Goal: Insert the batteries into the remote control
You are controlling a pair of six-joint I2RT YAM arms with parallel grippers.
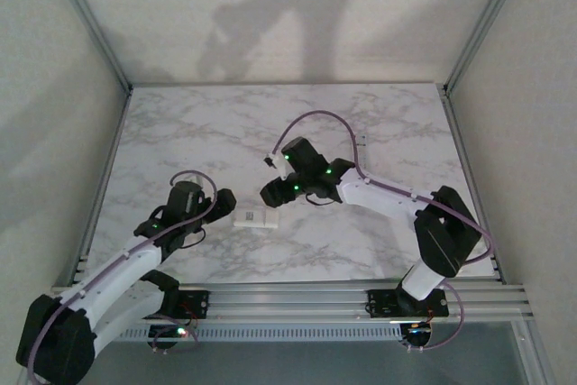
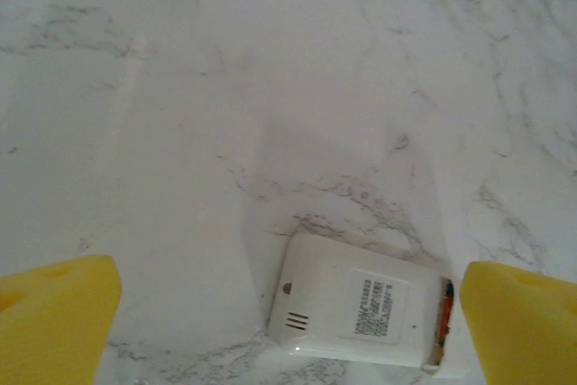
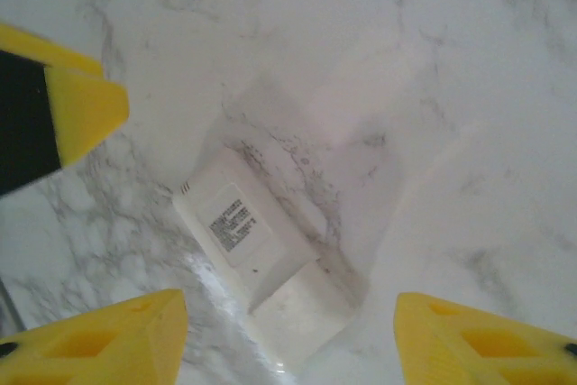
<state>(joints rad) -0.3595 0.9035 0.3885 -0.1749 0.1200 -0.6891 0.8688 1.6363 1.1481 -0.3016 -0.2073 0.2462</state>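
I hold left gripper point(image 1: 222, 203) and right gripper point(image 1: 272, 194) spread, flanking the small white plastic remote point(image 2: 352, 308) near the marbled table's point(image 1: 361, 123) front edge. The dark orange-ended batteries point(image 2: 444, 313) look seated, so I judge loading nearly finished.

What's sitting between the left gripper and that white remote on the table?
Nothing visible. The left gripper is open close to the remote control, which lies label side up on the marble table, with just bare marble between them.
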